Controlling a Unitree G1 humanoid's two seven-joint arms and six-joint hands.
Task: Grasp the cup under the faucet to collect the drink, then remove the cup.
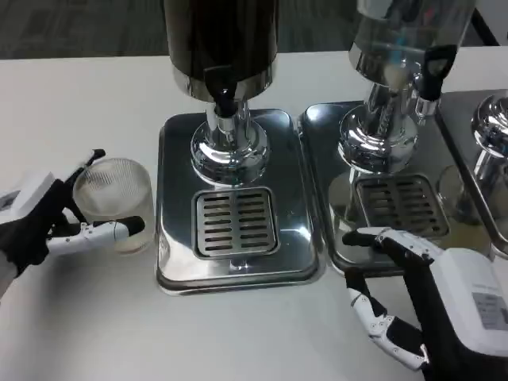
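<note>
Our left hand (pixel 36 226) is closing around the cup (pixel 115 202) beside the shiny tray (pixel 178 270); our right hand (pixel 413 305) is open near the second tray (pixel 317 127).

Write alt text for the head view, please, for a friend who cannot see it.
The robot's left hand is closing around a ribbed clear cup on the white table, left of a dark drink dispenser on a steel drip tray. Its right hand rests open by a second dispenser.

Ribbed clear plastic cup (pixel 116 200), glossy polished metal drip tray (pixel 176 262), matt white table (pixel 71 103), shiny chrome dispenser base (pixel 228 149)
</note>
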